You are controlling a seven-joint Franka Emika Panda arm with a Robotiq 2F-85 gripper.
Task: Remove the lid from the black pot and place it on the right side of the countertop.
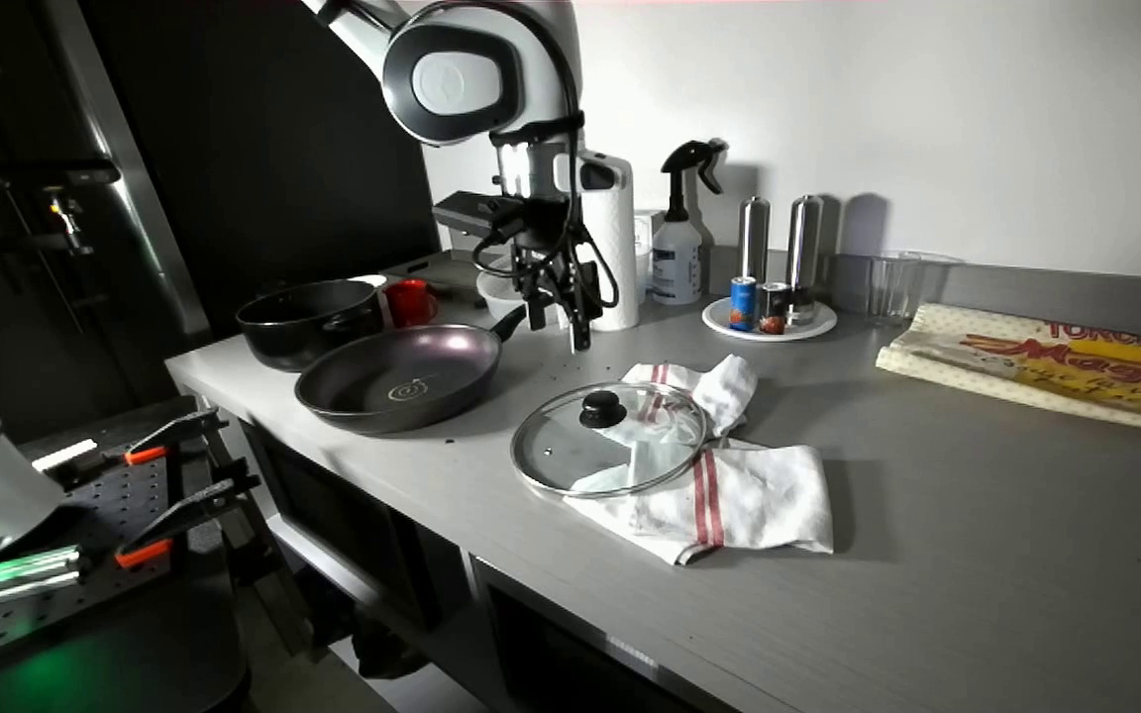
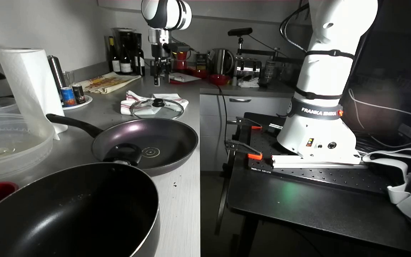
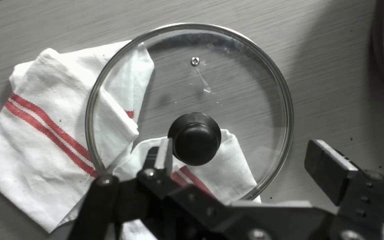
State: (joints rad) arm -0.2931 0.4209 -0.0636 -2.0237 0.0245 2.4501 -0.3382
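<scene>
The glass lid point(image 1: 570, 456) with its black knob lies partly on a white towel on the grey countertop point(image 1: 967, 555). The lid also shows in an exterior view point(image 2: 170, 110) and in the wrist view point(image 3: 238, 90). The black pot point(image 1: 298, 342) stands open at the counter's far end; it is close in an exterior view point(image 2: 127, 200). My gripper point(image 1: 559, 329) is open and empty, above the counter and apart from the lid. In the wrist view the gripper point(image 3: 245, 156) has its left finger overlapping the knob's edge and its right finger beyond the rim.
A dark frying pan point(image 1: 363, 386) stands between the pot and the lid. The white, red-striped towel point(image 1: 769, 495) is under the lid. Behind are a paper roll point(image 1: 615, 238), a spray bottle point(image 1: 677, 262), a plate point(image 1: 813, 328) with small bottles, and a printed cloth point(image 1: 1046, 371).
</scene>
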